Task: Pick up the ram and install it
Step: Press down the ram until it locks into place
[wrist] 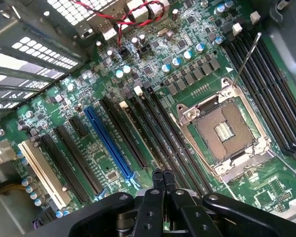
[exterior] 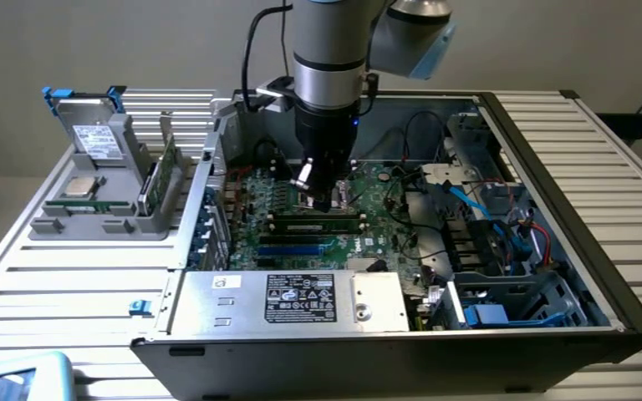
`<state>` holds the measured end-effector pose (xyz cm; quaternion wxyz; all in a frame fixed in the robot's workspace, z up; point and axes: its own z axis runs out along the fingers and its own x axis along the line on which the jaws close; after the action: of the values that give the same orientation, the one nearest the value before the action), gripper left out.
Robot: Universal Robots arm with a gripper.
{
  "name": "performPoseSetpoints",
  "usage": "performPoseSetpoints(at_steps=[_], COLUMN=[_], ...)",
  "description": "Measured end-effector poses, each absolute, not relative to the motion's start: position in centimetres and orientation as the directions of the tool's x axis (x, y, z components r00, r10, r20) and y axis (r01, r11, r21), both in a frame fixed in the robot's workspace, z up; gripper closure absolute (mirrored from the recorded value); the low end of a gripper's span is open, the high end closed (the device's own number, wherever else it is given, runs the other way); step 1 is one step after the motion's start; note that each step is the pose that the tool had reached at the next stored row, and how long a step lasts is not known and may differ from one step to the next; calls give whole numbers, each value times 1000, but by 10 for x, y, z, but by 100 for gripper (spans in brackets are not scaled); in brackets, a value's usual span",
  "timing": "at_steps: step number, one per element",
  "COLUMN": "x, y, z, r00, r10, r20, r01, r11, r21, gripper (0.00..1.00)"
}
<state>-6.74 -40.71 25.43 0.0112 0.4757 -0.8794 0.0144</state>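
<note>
Open computer case (exterior: 544, 209) on slatted bench (exterior: 64, 288). Motherboard (wrist: 187, 74) inside. Ram (exterior: 318, 222) apparently seated in slot below arm, view poor. Gripper (wrist: 163, 176) fingers together, holding nothing, just above memory slots (wrist: 163, 128).

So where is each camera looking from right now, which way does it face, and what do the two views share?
Exterior view: off the arm, raised, looking down into the open computer case; shows the robot arm reaching down with its gripper over the motherboard.
Wrist view: on the wrist, looking down along the shut gripper at the motherboard, with its empty CPU socket and blue slot.
Shared: the gripper and the motherboard.
</note>
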Motion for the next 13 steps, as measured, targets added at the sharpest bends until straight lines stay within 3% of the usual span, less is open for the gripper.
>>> performPoseSetpoints(at_steps=[13], x=[-67], y=[-407], z=[254], r00=[-684], r10=[-728], r20=[33], r01=[-729], r11=[684], r21=[-15], gripper=[89])
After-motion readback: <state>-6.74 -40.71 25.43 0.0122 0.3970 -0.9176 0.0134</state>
